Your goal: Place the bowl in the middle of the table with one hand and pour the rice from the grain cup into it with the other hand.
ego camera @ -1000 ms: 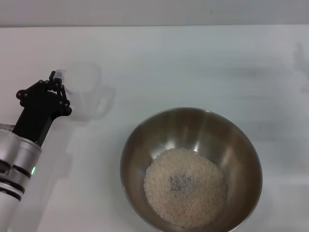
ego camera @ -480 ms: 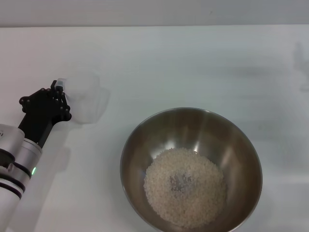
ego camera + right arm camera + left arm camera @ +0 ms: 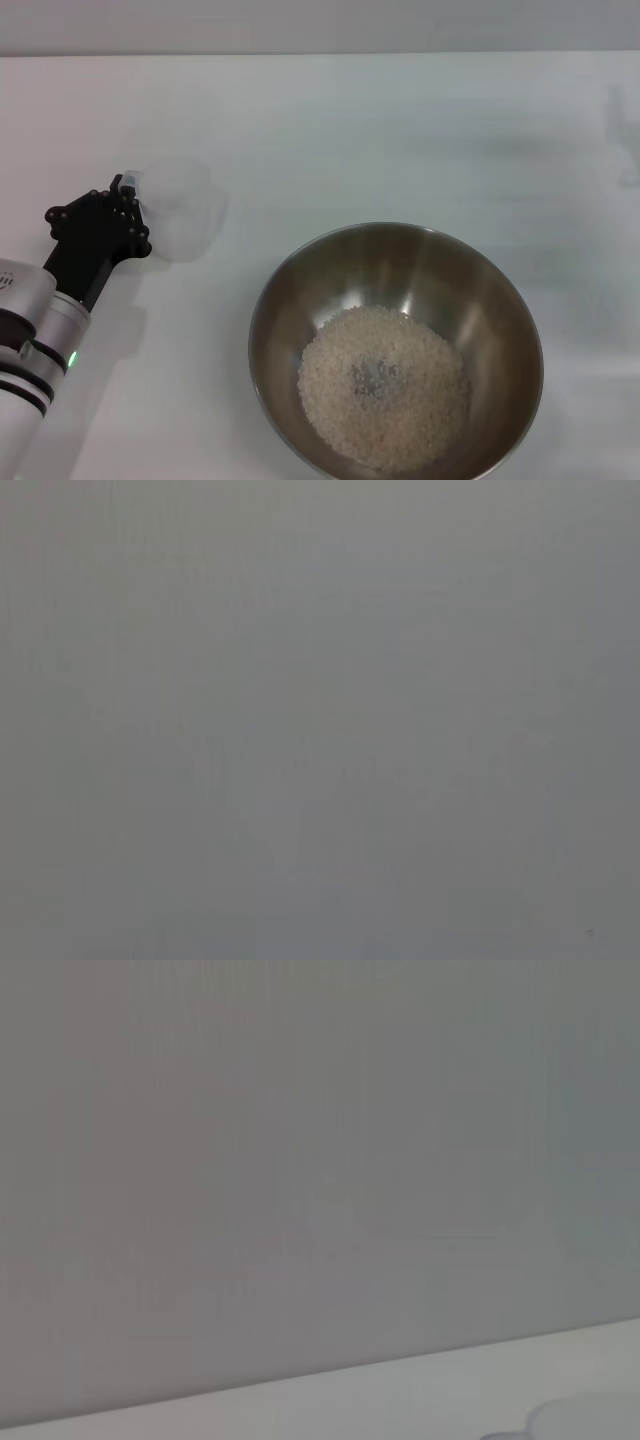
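The bowl [image 3: 396, 348] stands on the white surface [image 3: 400, 130], in the near half of the head view and slightly right of its middle, its near rim cut by the bottom edge of the picture. It is shiny steel, upright, and much wider than anything else here. The rice [image 3: 384, 388] lies in its bottom as a pale round heap, a little toward the near wall, with bare metal showing all around it (a small greyish patch sits at the heap's centre).

Well to the left of the bowl and farther back, apart from it, is the grain cup [image 3: 180, 208], frosted and nearly the same tone as the surface, so whether it rests on it cannot be told. No grains can be seen in it. No brand, label or writing can be read on the cup or the bowl.

The left pincer [image 3: 126, 196] is just at the cup's left side, black, its tips pressed onto the cup's handle there. Its silver-and-black arm runs down to the lower left corner, with a small green light on it.

The right pincer appears in no view.

The surface is plain white and bare beyond these things; a pale grey wall [image 3: 320, 25] runs along its far edge. Both wrist views show mostly flat grey.
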`<state>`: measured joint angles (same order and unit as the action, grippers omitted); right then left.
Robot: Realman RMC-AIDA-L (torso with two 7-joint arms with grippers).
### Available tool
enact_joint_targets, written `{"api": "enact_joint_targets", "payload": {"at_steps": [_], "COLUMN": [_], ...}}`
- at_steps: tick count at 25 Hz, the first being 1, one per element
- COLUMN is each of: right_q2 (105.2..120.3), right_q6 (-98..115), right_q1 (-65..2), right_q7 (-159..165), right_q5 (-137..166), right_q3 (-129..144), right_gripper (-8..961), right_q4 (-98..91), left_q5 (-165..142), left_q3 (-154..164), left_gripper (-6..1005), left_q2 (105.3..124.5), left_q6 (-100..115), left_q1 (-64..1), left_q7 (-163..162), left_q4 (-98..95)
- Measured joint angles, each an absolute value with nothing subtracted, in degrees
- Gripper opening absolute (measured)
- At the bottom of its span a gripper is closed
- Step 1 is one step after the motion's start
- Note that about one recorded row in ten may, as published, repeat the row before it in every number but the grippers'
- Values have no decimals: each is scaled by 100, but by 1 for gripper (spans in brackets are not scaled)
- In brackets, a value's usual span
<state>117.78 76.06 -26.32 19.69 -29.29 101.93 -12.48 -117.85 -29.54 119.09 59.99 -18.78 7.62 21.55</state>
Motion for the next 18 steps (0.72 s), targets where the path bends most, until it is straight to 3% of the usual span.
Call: {"api": "enact_joint_targets", "payload": {"at_steps": [13, 15, 18], "right_q2": [11775, 11772, 11771], "right_q6": [7595, 7593, 7593], "right_q1": [-2650, -2658, -2664], "right_q7": [1969, 1969, 1969], "right_q5": [-2897, -2892, -2891], "right_q3": [10193, 10193, 10193], "right_gripper": [433, 433, 433], "right_q4": [-1228, -1222, -1216], "left_q5": [-11814, -11829, -11838], "left_q3": [-2944, -2944, -2899], "left_gripper": [185, 268, 279], "left_q2": [11894, 11889, 11884], "left_q6": [5968, 6013, 6227], "left_q1": [-1655, -1571, -1419], "left_q7": [757, 756, 755], "left_q4": [2167, 2185, 2193]}}
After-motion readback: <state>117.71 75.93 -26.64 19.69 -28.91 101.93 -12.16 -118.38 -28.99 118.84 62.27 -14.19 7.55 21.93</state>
